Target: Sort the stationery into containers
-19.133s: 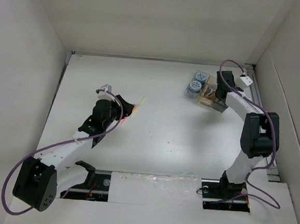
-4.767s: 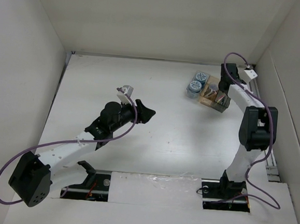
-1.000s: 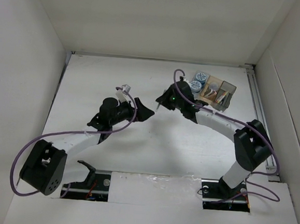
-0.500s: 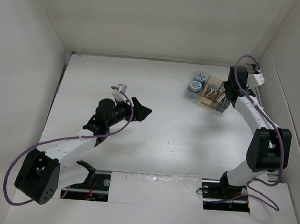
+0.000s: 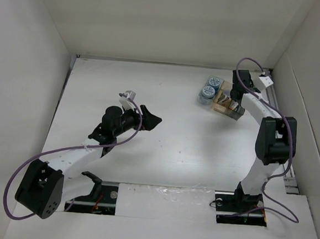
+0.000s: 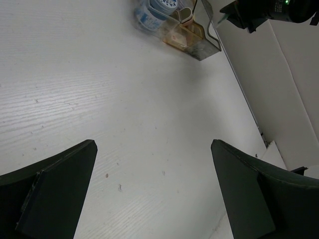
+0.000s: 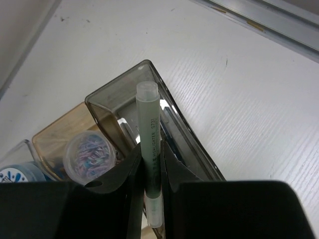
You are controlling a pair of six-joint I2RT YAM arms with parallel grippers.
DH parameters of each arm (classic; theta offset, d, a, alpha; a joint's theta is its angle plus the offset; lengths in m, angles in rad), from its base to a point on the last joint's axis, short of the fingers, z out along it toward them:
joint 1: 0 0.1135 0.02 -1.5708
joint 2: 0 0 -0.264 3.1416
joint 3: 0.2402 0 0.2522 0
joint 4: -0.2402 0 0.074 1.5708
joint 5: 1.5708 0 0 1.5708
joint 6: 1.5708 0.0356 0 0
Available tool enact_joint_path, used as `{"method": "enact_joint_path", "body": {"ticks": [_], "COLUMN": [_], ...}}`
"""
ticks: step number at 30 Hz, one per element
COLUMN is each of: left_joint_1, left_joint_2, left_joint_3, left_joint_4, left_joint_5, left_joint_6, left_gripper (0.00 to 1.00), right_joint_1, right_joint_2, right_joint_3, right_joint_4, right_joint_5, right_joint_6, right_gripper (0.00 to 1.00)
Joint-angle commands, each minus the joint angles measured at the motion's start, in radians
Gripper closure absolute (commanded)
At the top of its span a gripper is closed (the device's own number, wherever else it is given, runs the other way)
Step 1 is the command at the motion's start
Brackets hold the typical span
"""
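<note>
- Top view: the right pincer (image 5: 235, 96) is now sitting further left than half a second ago, hanging over the joined containers (image 5: 227, 106). The left pincer (image 5: 151, 119) is hovering above the middle of the surface (image 5: 190, 155), well apart from them.
- Left wrist: the left pincer's jaws are standing wide apart, grasping nothing.
- Right wrist: the right pincer is clenching a grey-green pen (image 7: 148, 124), which is pointing over the smoky grey box (image 7: 192, 137) beside the tan box (image 7: 60, 134).
</note>
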Motion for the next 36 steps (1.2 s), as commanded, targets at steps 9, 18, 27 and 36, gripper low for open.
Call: {"method": "enact_joint_path", "body": {"ticks": [9, 18, 27, 36], "left_joint_1": [0.000, 0.000, 0.000, 0.000], "left_joint_2": [-0.017, -0.007, -0.007, 0.002], "left_joint_3": [-0.005, -0.005, -0.005, 0.005], "left_joint_4": [0.022, 0.022, 0.022, 0.022], "left_joint_5": [0.016, 0.016, 0.016, 0.007], "left_joint_6": [0.015, 0.015, 0.006, 0.006], "left_gripper": [0.00, 0.00, 0.00, 0.00], "right_joint_1": [0.023, 0.032, 0.032, 0.042], "right_joint_2": [0.033, 0.053, 0.042, 0.010], "right_joint_3": [0.049, 0.058, 0.026, 0.006], "right_joint_4": [-0.021, -0.039, -0.039, -0.044], "right_joint_5": [0.021, 0.042, 0.031, 0.031], "right_joint_6": [-0.015, 0.023, 0.035, 0.060], "right_gripper": [0.85, 0.81, 0.78, 0.37]}}
